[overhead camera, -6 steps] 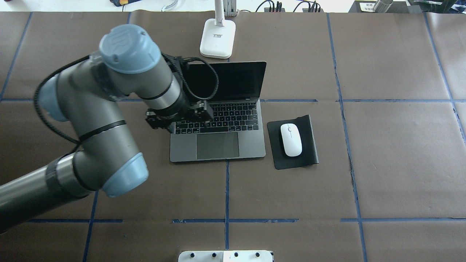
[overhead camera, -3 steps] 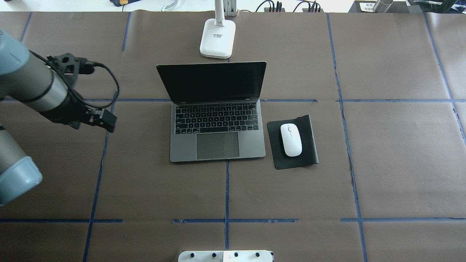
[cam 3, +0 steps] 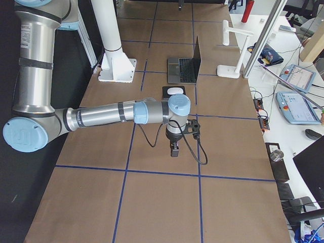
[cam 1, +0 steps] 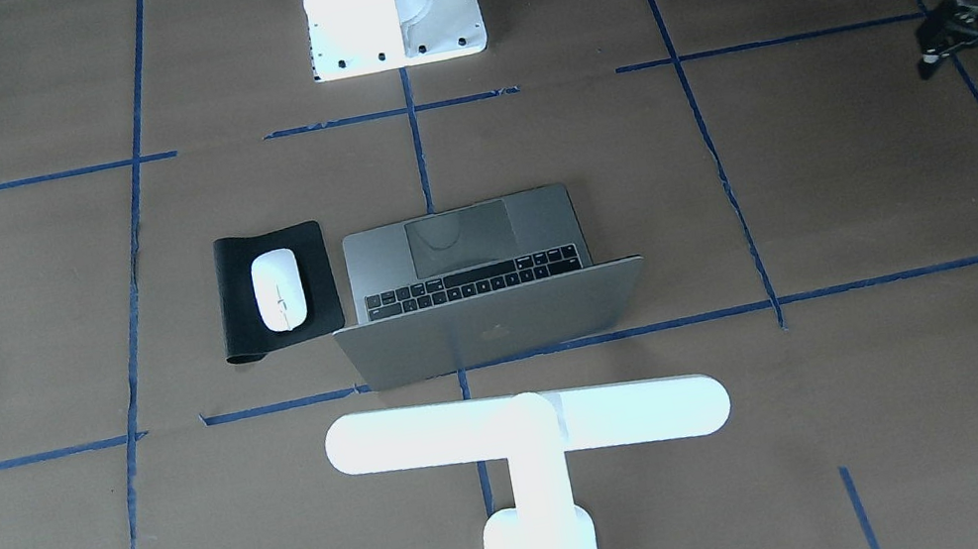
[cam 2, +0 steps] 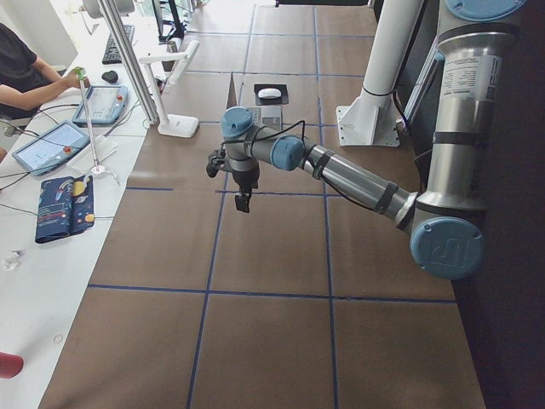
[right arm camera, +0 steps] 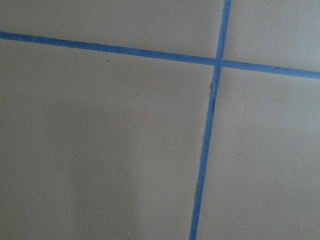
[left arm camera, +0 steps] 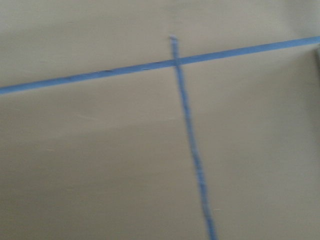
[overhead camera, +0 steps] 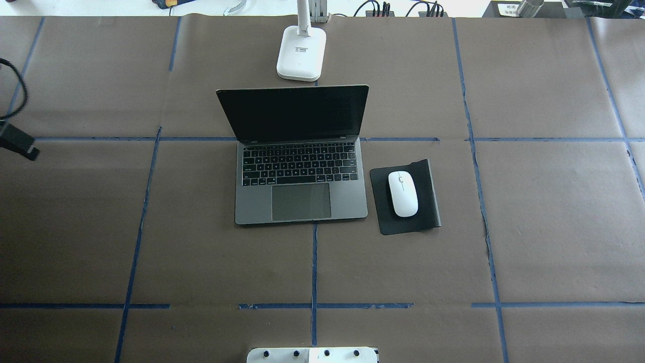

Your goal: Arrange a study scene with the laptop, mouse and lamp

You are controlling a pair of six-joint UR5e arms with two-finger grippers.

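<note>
laptop (overhead camera: 301,201) open, screen toward robot | mouse (overhead camera: 402,193) lengthwise near-to-far | left claw (cam 2: 242,203): apart | right claw (cam 3: 174,151): cannot tell if apart or together

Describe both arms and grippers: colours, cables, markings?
The left arm and right arm: silver-grey tubes, light-blue joint caps with an embossed logo, black bands. The left gripper and right gripper are black, with black cables looping from the wrists.
</note>
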